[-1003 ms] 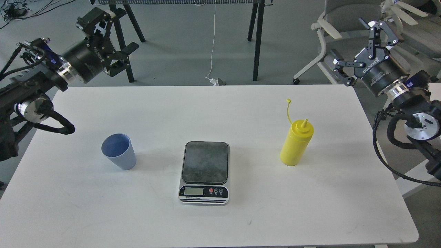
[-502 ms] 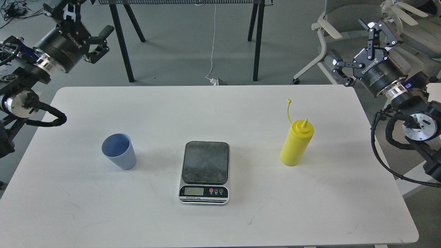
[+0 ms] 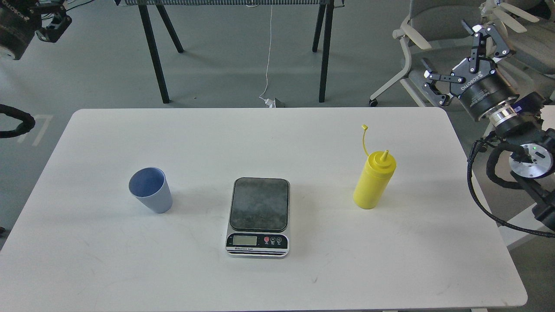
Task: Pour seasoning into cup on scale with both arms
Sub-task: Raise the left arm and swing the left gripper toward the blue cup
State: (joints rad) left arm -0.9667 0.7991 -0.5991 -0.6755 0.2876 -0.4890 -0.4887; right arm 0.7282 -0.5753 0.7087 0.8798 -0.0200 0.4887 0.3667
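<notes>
You see a white table (image 3: 277, 138) with rounded corners standing on a grey floor. Behind it stand the black legs of a trestle (image 3: 156, 56), a white cable (image 3: 269, 56) hangs down to the floor, and a light-coloured office chair (image 3: 412, 47) stands at the upper right.

From left to right on the tabletop: the light-blue cup (image 3: 149, 190) stands upright and empty; the digital scale (image 3: 258, 216) lies at centre, its dark plate bare and its display facing you; the yellow squeeze bottle (image 3: 373, 181) stands upright, its cap strap rising behind the nozzle. All three are well apart from one another.

Your left gripper (image 3: 47, 24) shows only at the upper left corner, dark and cut off by the frame edge; you cannot tell how its fingers stand. Your right gripper (image 3: 459, 56) hovers beyond the table's right far corner, fingers spread wide, holding nothing.

Compared with half a second ago, the left arm has swung up and outward, nearly leaving the view; the right gripper has shifted slightly rightward. Cup, scale and bottle are unmoved.
</notes>
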